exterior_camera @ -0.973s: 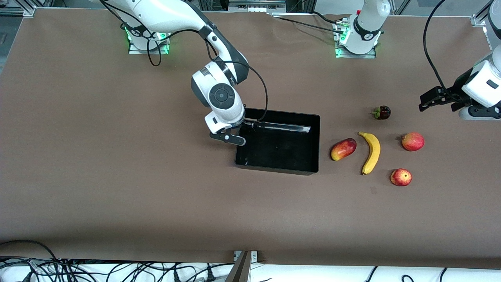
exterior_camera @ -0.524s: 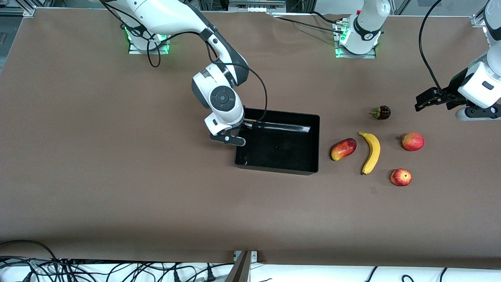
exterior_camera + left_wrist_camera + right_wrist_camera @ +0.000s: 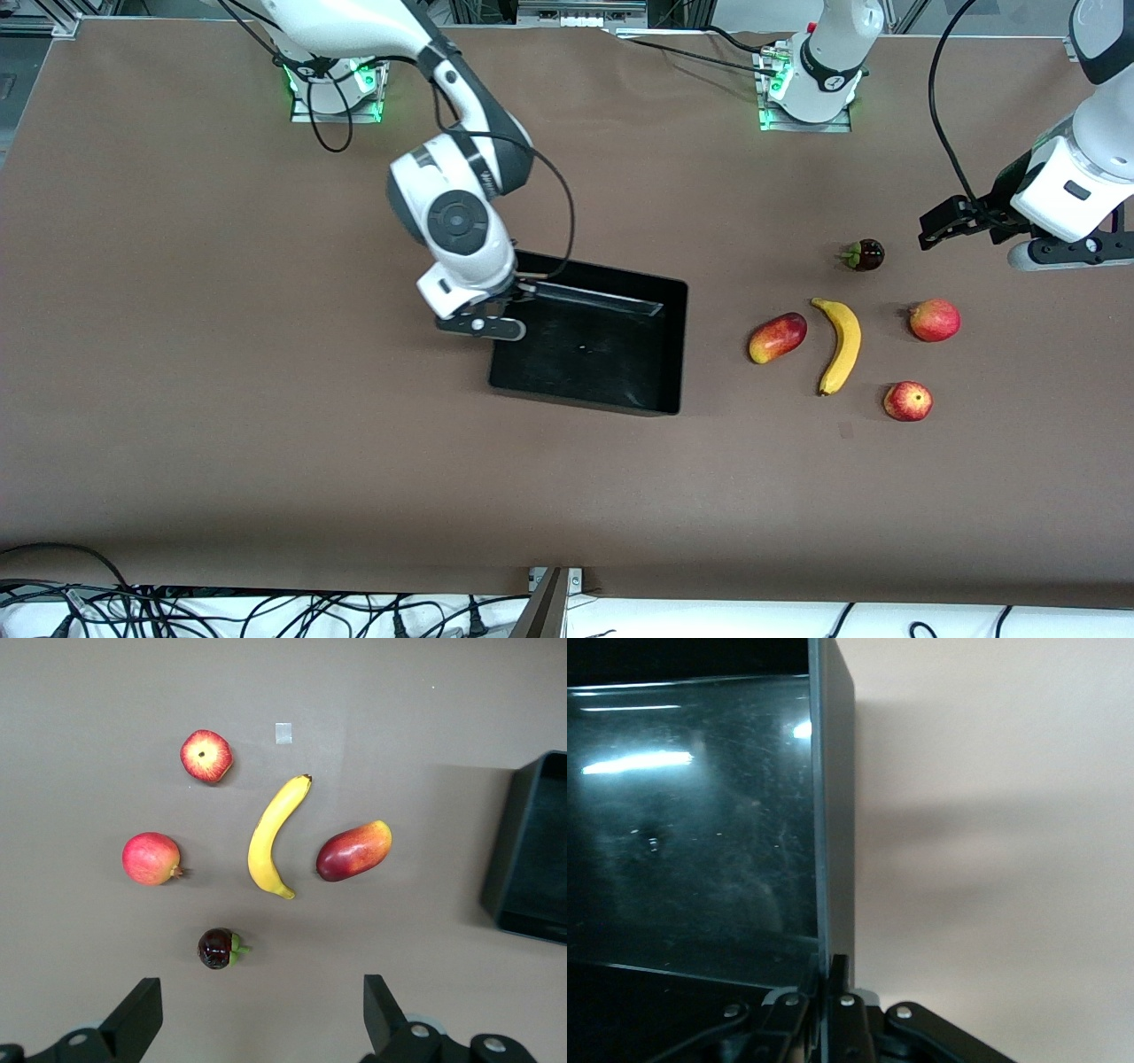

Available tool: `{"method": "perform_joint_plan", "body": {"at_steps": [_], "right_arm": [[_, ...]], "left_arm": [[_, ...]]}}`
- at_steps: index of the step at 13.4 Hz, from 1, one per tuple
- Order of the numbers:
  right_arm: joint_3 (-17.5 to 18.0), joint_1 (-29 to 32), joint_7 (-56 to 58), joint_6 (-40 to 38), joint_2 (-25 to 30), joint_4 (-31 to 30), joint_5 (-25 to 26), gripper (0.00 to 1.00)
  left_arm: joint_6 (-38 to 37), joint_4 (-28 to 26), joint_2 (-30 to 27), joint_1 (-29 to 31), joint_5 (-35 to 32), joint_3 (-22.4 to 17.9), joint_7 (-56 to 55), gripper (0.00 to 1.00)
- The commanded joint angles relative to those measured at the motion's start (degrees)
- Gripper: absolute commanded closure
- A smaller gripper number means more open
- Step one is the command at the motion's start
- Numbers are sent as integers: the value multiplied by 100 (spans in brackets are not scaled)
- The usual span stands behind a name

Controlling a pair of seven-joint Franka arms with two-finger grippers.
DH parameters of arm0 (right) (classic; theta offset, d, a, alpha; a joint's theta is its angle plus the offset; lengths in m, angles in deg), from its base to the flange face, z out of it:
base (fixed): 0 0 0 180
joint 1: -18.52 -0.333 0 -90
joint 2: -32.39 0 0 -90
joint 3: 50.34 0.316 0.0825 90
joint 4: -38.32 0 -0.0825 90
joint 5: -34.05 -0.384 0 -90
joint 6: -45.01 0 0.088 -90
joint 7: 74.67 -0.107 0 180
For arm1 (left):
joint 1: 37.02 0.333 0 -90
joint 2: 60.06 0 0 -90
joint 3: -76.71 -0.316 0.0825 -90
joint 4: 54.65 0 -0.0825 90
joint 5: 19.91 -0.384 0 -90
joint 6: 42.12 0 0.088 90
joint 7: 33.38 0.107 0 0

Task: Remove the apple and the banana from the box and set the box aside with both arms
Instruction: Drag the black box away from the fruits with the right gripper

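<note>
The black box (image 3: 589, 341) lies mid-table, its wall at the right arm's end pinched between the closed fingers of the right gripper (image 3: 509, 306). Toward the left arm's end of the box lie the mango (image 3: 777, 338), banana (image 3: 841, 343), apple and pomegranate. The left gripper (image 3: 939, 226) hangs wide open over bare table near them.

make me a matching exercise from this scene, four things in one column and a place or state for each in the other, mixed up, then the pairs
Things:
1. black tray
2. banana
3. left gripper
4. mangosteen

Places or states:
A. lies between the mango and two red fruits
B. open, up over the fruits
C. its wall pinched by the shut right gripper
D. dark fruit farthest from the front camera

Pairs: 1-C, 2-A, 3-B, 4-D
</note>
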Motion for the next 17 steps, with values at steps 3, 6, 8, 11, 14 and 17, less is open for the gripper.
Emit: {"method": "perform_joint_plan", "body": {"at_steps": [3, 6, 8, 11, 14, 17], "right_arm": [[-526, 697, 2214, -782, 549, -83, -73, 100], [-790, 1320, 3524, -1177, 724, -205, -212, 100], [-930, 1716, 4237, -1153, 917, -546, -266, 100], [-1019, 2182, 4793, -1030, 1024, -890, -345, 100], [-1133, 2473, 4838, -583, 1120, -1469, -626, 100], [-1230, 2491, 4951, 199, 1199, -2137, -670, 100]], "left_arm": [[-283, 432, 194, -18, -43, 15, -35, 0], [-310, 450, 176, -18, -43, 24, -35, 0], [-336, 511, 176, -27, -60, 50, -35, 0], [-600, 705, 203, -27, -52, 164, -35, 0], [-618, 696, 203, -18, -52, 182, -35, 0], [-618, 705, 203, -27, -95, 234, -44, 0]]}}
